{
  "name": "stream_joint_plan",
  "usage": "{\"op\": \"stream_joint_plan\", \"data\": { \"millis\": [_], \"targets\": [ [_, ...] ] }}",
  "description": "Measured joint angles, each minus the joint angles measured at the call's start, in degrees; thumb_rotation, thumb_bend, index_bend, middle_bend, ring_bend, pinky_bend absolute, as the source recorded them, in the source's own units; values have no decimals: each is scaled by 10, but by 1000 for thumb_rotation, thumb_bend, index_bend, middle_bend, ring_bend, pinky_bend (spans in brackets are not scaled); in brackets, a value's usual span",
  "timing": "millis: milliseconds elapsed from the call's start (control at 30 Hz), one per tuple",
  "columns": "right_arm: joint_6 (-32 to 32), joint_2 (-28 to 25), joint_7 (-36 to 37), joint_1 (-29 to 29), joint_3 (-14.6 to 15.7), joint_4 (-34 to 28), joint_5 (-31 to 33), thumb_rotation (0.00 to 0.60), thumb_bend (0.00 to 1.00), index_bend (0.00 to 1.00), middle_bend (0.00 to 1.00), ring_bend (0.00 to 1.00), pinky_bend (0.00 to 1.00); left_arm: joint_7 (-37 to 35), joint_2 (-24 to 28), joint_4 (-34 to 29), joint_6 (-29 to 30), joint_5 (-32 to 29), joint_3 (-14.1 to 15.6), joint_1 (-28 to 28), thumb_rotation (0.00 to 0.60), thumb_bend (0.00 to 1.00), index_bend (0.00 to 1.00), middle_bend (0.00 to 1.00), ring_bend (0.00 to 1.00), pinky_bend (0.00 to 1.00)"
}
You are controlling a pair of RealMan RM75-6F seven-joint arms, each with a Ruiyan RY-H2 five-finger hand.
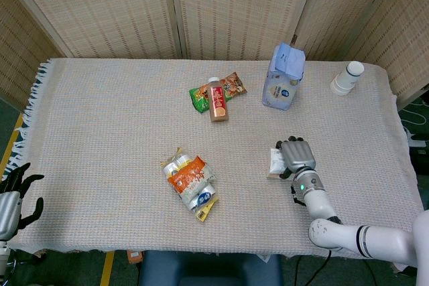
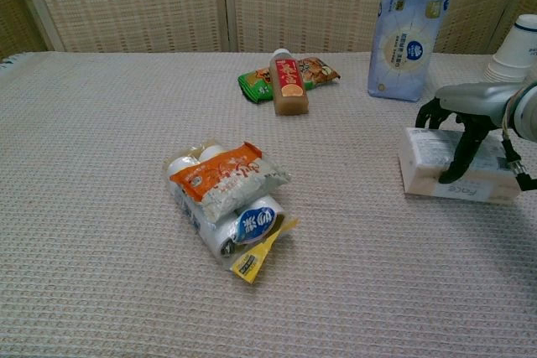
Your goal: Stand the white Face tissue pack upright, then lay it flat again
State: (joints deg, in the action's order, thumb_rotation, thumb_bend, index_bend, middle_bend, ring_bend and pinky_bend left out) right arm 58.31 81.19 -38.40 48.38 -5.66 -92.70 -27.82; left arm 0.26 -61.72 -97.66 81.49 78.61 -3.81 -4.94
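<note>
Two hands show. The right hand (image 2: 466, 115) reaches in from the desk's four-o'clock edge, forearm low over the cloth, palm down over the white Face tissue pack (image 2: 436, 172). Its fingers (image 2: 430, 111) curl over the pack's far edge while the thumb (image 2: 460, 157) presses down on the near face, so the hand grips the pack, which lies flat or nearly so at the desk's (image 1: 107, 132) four-o'clock side. The left hand (image 1: 13, 199) hangs off the desk's eight-o'clock corner, fingers spread, holding nothing. A blue upright bag (image 2: 407, 33) stands at the pack's twelve o'clock; a snack bundle (image 2: 228, 205) lies at its nine o'clock.
</note>
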Motion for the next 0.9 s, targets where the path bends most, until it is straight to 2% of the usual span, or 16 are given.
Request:
{"op": "stream_joint_plan", "data": {
  "millis": [167,300,400,600,733,833,900],
  "targets": [
    [11,-6,63,-22,-7,-2,-77,600,8,380,364,414,190,0,0,0,1,0,0,0,600,485,265,0,0,161],
    [15,-15,179,-52,-19,-5,-153,600,9,380,414,447,190,1,0,-1,2,0,0,1,600,485,268,0,0,161],
    [20,-18,316,-78,-27,4,-221,600,13,381,423,451,190,3,0,-2,2,1,0,1,600,485,268,0,0,161],
    [49,-9,692,-125,-22,80,-376,600,30,383,423,450,190,9,-2,-2,4,0,1,1,600,484,268,0,0,161],
    [79,20,963,-152,-11,191,-470,600,43,386,423,450,190,11,-4,0,2,-2,0,1,600,485,268,0,0,161],
    [100,49,1128,-166,0,296,-528,600,54,386,423,450,190,14,-5,1,-2,-5,0,-1,600,486,269,0,0,162],
    [110,69,1205,-173,7,366,-559,600,60,386,423,450,190,16,-6,2,-5,-7,0,-2,600,486,269,0,0,162]
  ]
}}
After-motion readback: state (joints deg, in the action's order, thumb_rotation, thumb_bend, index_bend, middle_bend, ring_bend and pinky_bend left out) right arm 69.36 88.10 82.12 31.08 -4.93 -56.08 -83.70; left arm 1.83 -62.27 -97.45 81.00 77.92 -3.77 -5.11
